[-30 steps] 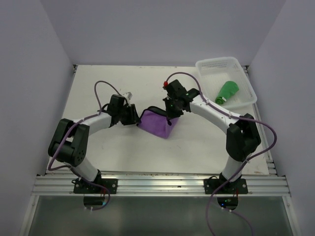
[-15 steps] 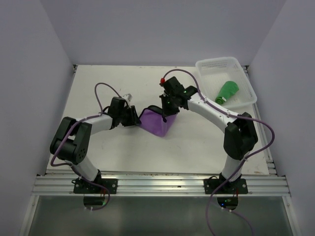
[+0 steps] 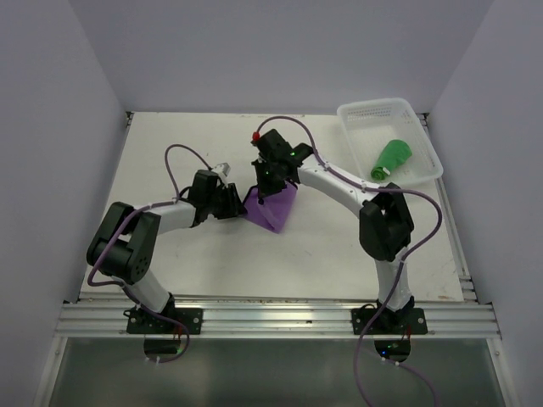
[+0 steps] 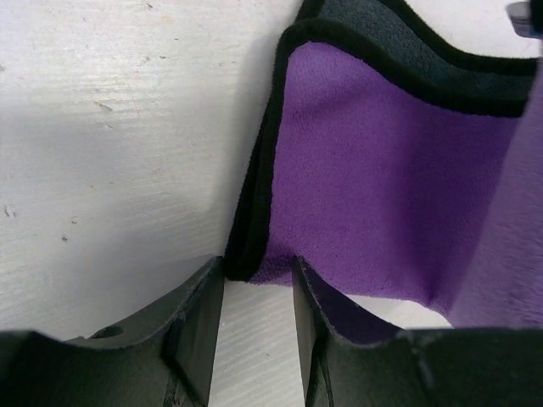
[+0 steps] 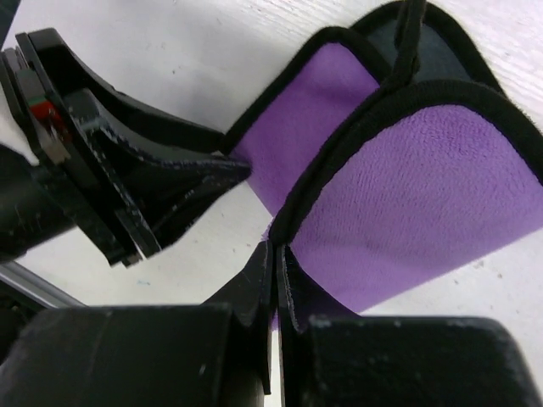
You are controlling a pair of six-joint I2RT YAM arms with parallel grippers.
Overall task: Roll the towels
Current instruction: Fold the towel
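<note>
Right tool (image 5: 273,254) was clamped on the purple towel's (image 3: 276,206) black hem, that edge lifted over mid-worktop (image 3: 170,153). Left tool (image 4: 257,292) stood part open at the near corner, gripping nothing. Green towel (image 3: 392,158) lay in the basket (image 3: 352,114). Best to carry the edge low, keeping the fold tight.

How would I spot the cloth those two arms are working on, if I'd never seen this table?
Look at the white table and find the middle, where the two black grippers meet. Between them sits the purple towel, folded into a wedge with black edging and a dark back. The only other cloth, the green towel, lies rolled in the white basket at the far right corner.
</note>
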